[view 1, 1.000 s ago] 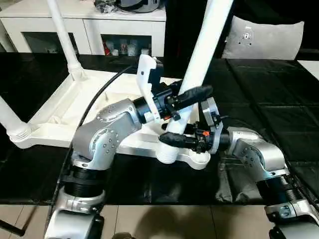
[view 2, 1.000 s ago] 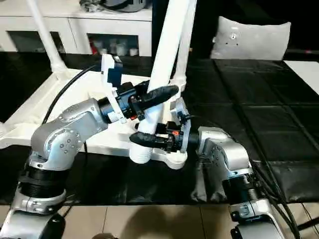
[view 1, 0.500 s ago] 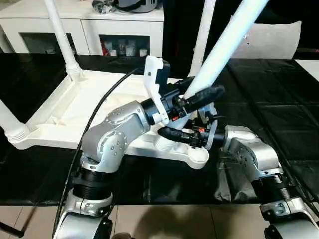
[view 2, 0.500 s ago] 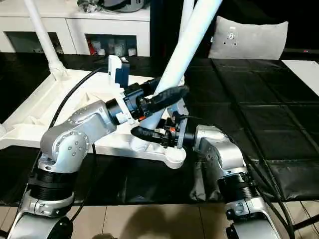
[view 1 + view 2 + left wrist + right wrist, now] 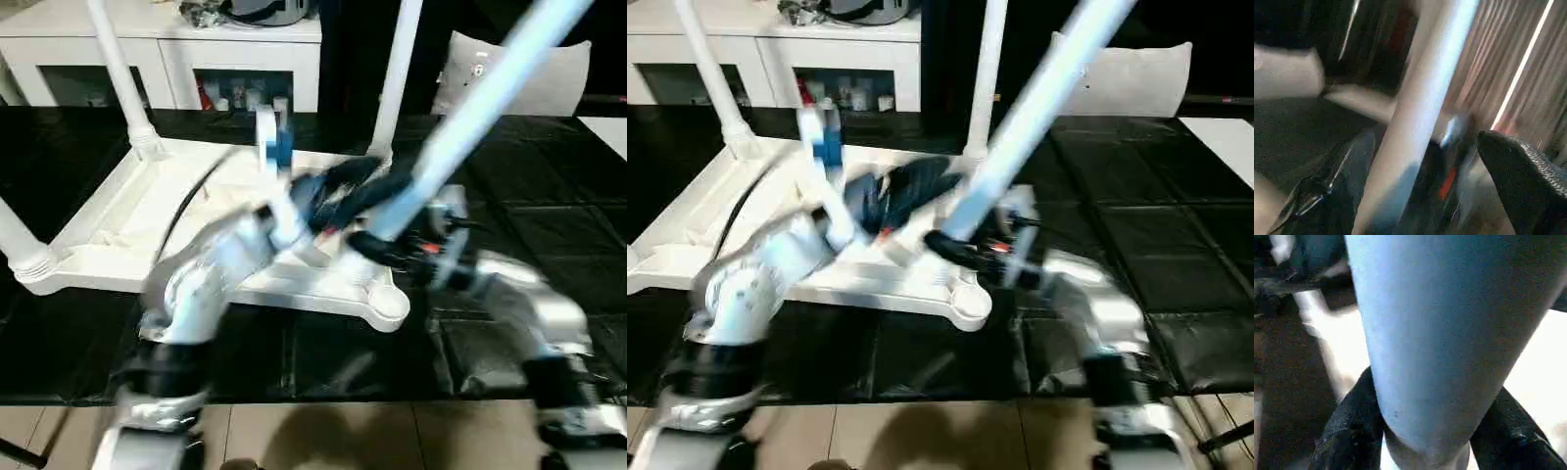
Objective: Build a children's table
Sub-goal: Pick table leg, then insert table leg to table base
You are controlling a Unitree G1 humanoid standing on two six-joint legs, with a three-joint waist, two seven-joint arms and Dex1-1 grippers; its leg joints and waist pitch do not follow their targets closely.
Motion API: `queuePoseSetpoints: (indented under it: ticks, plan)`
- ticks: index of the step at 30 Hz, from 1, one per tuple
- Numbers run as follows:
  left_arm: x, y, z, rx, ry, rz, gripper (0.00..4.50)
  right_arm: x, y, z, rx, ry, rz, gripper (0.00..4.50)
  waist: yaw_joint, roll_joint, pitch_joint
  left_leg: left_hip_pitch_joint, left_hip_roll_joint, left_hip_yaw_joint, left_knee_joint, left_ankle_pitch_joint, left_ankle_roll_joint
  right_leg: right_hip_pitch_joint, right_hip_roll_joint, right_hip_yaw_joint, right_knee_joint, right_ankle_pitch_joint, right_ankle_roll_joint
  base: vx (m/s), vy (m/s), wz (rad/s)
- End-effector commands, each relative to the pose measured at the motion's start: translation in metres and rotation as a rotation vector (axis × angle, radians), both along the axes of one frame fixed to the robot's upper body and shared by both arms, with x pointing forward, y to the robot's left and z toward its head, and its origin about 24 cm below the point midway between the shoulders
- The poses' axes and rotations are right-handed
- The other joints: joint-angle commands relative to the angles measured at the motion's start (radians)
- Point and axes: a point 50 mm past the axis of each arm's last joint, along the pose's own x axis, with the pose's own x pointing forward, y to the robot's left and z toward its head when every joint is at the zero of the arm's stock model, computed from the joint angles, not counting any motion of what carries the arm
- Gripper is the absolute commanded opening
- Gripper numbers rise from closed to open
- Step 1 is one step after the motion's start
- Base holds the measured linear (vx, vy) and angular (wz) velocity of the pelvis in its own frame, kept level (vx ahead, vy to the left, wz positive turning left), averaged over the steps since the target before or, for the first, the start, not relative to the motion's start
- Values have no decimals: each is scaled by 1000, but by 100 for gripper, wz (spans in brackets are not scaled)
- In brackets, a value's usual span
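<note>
The children's table top [image 5: 108, 220] lies upside down on the black mats, ribbed underside up. Three white legs stand in its corner sockets: back left [image 5: 122, 78], front left [image 5: 20, 240] and back right [image 5: 397, 78]. A fourth leg [image 5: 470, 108] leans steeply to the right, its lower end above the bare front right socket [image 5: 388, 305]. My right gripper [image 5: 382, 243] is shut on that lower end, and the fingers [image 5: 1352, 431] press both sides of the leg. My left gripper [image 5: 348, 191] is open just left of the leg, with its fingers [image 5: 1518, 171] standing wide on either side.
A white cabinet [image 5: 196, 49] with shelves runs along the back. A grey cushion [image 5: 578, 78] leans at the back right. Black mats [image 5: 529, 196] cover the work table around the table top, and pale tiles [image 5: 323, 436] show at the near edge.
The fourth leg has tipped further right and its foot has shifted to the right. My left gripper has opened off the leg.
</note>
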Motion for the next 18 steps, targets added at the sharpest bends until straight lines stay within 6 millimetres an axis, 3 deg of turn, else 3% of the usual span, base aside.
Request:
queuePoseSetpoints:
  ticks: [1, 4, 5, 9, 10, 12, 13, 14, 18]
  plan:
    - [5, 3, -17, 189, -61, -8, 394, 3, -19, 2, -61, -25, -129, 188, -4, 4, -73, 5, 32, -3, -76, -69, 30, 67, -55, 55, -85, -350, -39, 0, 0, 0]
    - [6, 8, -31, 316, -82, -51, 376, 3, -26, 1, -84, -25, -182, 188, -3, 3, -77, 3, 35, -4, -77, -64, 20, 69, -59, 55, -76, -307, -65, 0, 0, 0]
    - [4, 11, -38, 379, -83, -95, 365, 1, -28, 1, -90, -25, -199, 188, -4, 8, -78, 3, 36, -4, -76, -65, 18, 69, -60, 56, -72, -293, -74, 0, 0, 0]
    - [0, 17, -51, 473, -77, -190, 345, -2, -31, 1, -84, -24, -225, 188, -6, 5, -78, 1, 38, -2, -76, -69, 22, 72, -63, 58, -64, -240, -120, 0, 0, 0]
    - [-1, 19, -57, 509, -72, -220, 331, -4, -32, 0, -82, -24, -231, 188, -6, 10, -78, 1, 39, -3, -77, -75, 20, 73, -64, 58, -63, -239, -126, 0, 0, 0]
    - [0, 21, -63, 532, -62, -238, 315, -5, -33, 0, -76, -22, -234, 188, -7, 9, -76, 3, 37, -1, -78, -102, 19, 73, -65, 57, -71, -272, -121, 0, 0, 0]
    - [1, 22, -67, 545, -57, -247, 314, -7, -34, -1, -75, -20, -239, 188, -6, 13, -76, 2, 37, -3, -79, -107, 18, 74, -66, 56, -72, -282, -121, 0, 0, 0]
    - [5, 23, -72, 570, -60, -254, 307, -8, -34, -3, -77, -17, -246, 188, -6, 10, -73, 2, 34, 0, -79, -119, 17, 73, -64, 56, -80, -311, -108, 0, 0, 0]
    - [14, 27, -78, 649, -93, -257, 268, -10, -34, -6, -87, -11, -254, 188, -5, 14, -71, 10, 35, -4, -84, -175, 4, 72, -69, 52, -92, -405, -72, 0, 0, 0]
